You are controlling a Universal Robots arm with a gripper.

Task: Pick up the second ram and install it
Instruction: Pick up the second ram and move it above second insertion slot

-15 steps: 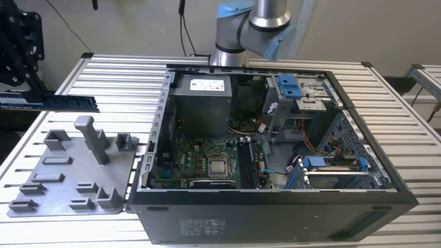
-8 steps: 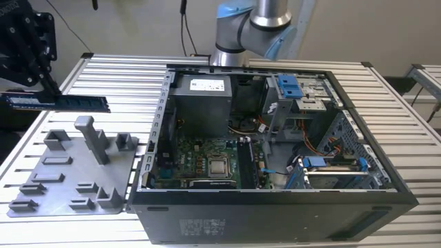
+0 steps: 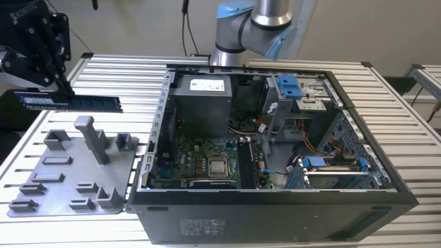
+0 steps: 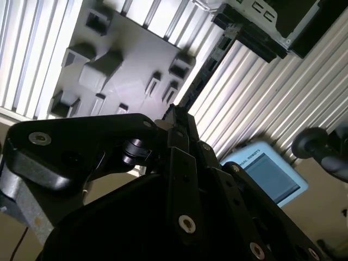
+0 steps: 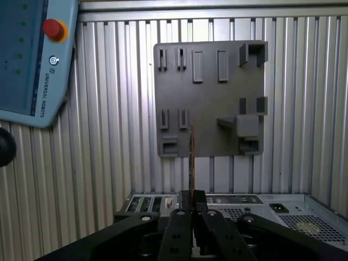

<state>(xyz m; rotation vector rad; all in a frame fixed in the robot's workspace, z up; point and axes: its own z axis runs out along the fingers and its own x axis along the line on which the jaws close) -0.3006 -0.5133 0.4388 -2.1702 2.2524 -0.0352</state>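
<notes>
Hand (image 3: 63, 93) hangs at the slatted surface's (image 3: 124, 72) edge on the exterior view's left, beside the open computer case (image 3: 276, 217), above the grey fixture plate (image 3: 69, 181), clamped on the second ram (image 3: 76, 102): long, thin, blue-green, dark-chipped, held level.

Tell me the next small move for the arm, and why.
Probably carry the memory stick sideways toward the exterior view's right, over the open computer case. The pincer is shut on it and holds it level above the gray holder plate, outside the case and well short of the motherboard slots.
</notes>
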